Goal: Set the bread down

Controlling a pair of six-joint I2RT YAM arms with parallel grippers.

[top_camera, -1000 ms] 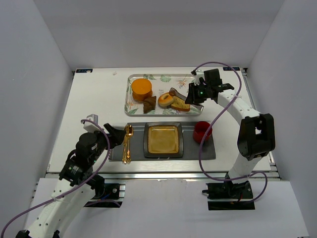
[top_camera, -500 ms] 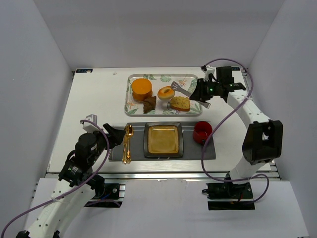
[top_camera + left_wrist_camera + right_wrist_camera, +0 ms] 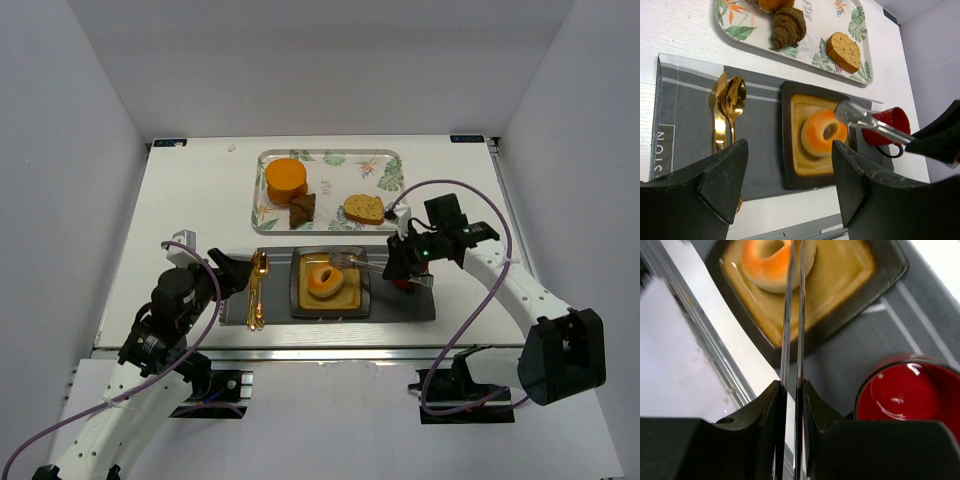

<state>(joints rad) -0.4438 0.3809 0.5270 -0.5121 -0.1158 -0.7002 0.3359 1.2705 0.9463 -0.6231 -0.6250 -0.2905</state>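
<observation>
Bread (image 3: pixel 362 208) lies in the tray's (image 3: pixel 325 160) right half, beyond the right tool (image 3: pixel 398 262) toward the worktop's (image 3: pixel 200 200) far edge (that tool grips tongs (image 3: pixel 360 262) tipped at the donut (image 3: pixel 323 280)), long axis left-right.

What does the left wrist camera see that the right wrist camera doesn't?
Only the left wrist view shows the bread on the flowery tray, the gold spoon and the open left gripper. Only the right wrist view shows, close up, the right gripper squeezing the tongs. Both show the tongs, the donut on the square plate, the red cup and the grey mat.
</observation>
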